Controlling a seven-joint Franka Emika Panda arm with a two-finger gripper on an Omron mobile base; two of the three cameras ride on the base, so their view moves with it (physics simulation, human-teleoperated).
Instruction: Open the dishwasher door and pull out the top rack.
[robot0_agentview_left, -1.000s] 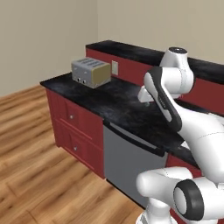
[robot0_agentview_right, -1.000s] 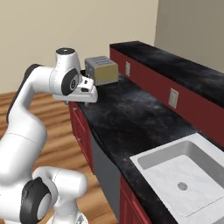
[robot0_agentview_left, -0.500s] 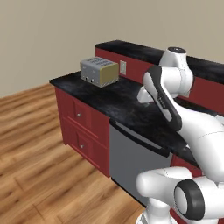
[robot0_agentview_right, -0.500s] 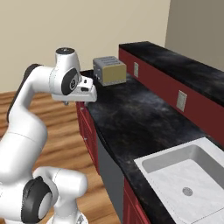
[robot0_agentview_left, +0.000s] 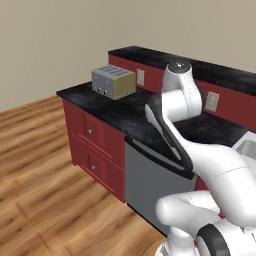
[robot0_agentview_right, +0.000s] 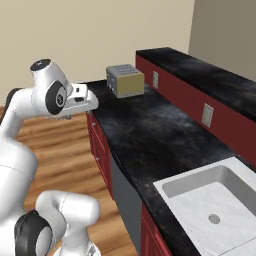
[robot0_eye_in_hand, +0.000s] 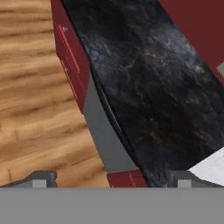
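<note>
The dishwasher door (robot0_agentview_left: 147, 187) is a flat grey panel under the black counter, shut, with a long bar handle (robot0_agentview_left: 159, 159) along its top. It also shows as a grey strip (robot0_agentview_right: 126, 196) and from above (robot0_eye_in_hand: 101, 133), with the handle (robot0_eye_in_hand: 110, 113) beside the counter edge. The top rack is hidden behind the shut door. My gripper (robot0_eye_in_hand: 111, 178) hangs high above the counter's front edge over the door, open, with nothing between its fingertips (robot0_eye_in_hand: 41, 177). The white hand (robot0_agentview_right: 82, 98) shows left of the counter.
A silver toaster (robot0_agentview_left: 114, 82) (robot0_agentview_right: 125, 80) stands on the black counter (robot0_agentview_right: 150, 135) at its far end. A white sink (robot0_agentview_right: 210, 200) lies at the near right. Red drawers (robot0_agentview_left: 95, 145) flank the door. Wooden floor (robot0_agentview_left: 45, 190) stretches left of the cabinets.
The whole picture has shifted a little, so the base has moved along the counter. The arm has changed its pose, the gripper stays open, and the door stays shut.
</note>
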